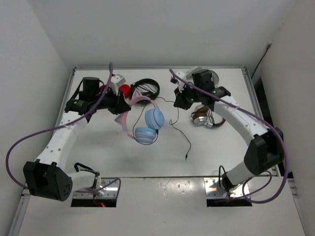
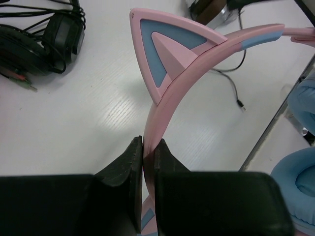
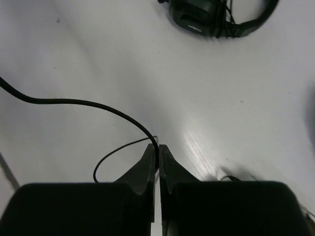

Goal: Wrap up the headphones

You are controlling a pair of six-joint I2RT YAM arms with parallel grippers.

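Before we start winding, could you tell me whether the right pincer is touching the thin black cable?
Touching. The right wrist view shows the right pincer shut on the cable, which runs into its closed fingertips.

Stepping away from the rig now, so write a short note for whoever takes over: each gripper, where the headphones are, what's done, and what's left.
Left gripper: shut on the pink headband of the headphones, beside a cat ear.
Right gripper: shut on the thin black cable.
Position: the ear cups are mid-table between the arms. The cable trails loose, with its plug end on the table.
Done: both grips taken.
Left: the cable only loops partway around so far, so wrap the rest around the headphones.
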